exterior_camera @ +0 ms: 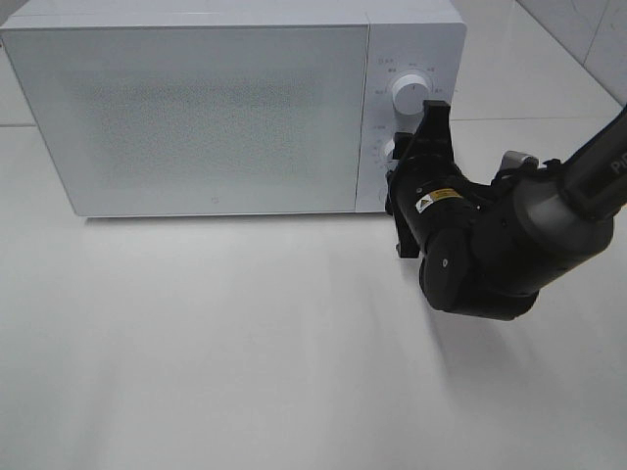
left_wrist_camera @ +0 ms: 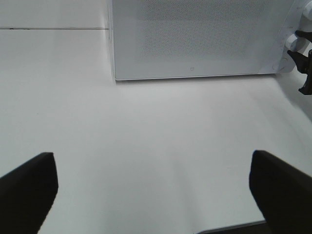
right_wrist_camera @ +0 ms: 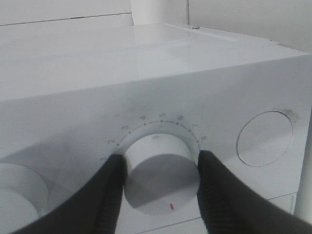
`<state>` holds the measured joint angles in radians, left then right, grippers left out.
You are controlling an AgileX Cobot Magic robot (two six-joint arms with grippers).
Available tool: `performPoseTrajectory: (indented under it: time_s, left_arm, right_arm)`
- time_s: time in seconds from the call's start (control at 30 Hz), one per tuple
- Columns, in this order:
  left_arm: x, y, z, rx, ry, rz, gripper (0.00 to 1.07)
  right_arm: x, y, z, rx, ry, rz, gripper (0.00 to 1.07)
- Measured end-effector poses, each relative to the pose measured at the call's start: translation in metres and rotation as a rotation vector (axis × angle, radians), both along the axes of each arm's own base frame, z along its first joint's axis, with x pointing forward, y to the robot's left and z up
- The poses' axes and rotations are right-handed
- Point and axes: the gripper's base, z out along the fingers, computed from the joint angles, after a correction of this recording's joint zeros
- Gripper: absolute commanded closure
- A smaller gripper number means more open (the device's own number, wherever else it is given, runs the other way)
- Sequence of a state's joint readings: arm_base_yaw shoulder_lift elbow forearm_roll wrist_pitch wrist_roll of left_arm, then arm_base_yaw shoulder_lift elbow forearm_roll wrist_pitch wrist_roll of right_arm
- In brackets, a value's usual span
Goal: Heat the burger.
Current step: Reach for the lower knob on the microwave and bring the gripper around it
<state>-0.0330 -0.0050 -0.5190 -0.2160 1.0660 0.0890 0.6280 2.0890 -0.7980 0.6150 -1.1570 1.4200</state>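
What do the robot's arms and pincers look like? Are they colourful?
Mostly black! The right arm is chunky and shiny, with round joints, a little yellow warning sticker and some white letters. Its right pincer has two smooth black fingers with rounded tips. The left pincer shows only two blocky black fingers; its arm is out of sight.

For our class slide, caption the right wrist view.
Right gripper clasps the microwave's numbered dial between both fingers.
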Motion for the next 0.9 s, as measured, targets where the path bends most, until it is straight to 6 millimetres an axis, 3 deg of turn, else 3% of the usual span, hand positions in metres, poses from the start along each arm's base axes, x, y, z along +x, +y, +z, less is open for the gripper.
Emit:
performPoseTrajectory:
  time_s: [0.5, 0.63, 0.73, 0.8, 0.83, 0.9]
  left_arm:
    - [0.0000, 0.0000, 0.0000, 0.000, 0.000, 0.000, 0.07]
    - [0.0000, 0.0000, 0.0000, 0.000, 0.000, 0.000, 0.07]
    - [0.0000, 0.0000, 0.0000, 0.000, 0.000, 0.000, 0.07]
    - [0.0000, 0.0000, 0.0000, 0.000, 0.000, 0.000, 0.07]
    - [0.0000, 0.0000, 0.0000, 0.000, 0.000, 0.000, 0.07]
    - [0.0000, 0.0000, 0.0000, 0.000, 0.000, 0.000, 0.07]
  right_arm:
    - [0.0000, 0.0000, 0.0000, 0.000, 0.000, 0.000, 0.95]
    - [0.0000, -0.0005, -0.0001, -0.002, 0.001, -0.006, 0.87]
    - [0.0001, -0.0008, -0.0001, -0.003, 0.002, -0.012, 0.74]
    - [0.0003, -0.0011, 0.0000, 0.000, 0.002, -0.018, 0.71]
    - [0.0003, -0.0009, 0.0002, 0.003, 0.003, -0.025, 0.63]
    - [0.0002, -0.0005, 0.0003, 0.003, 0.003, -0.027, 0.61]
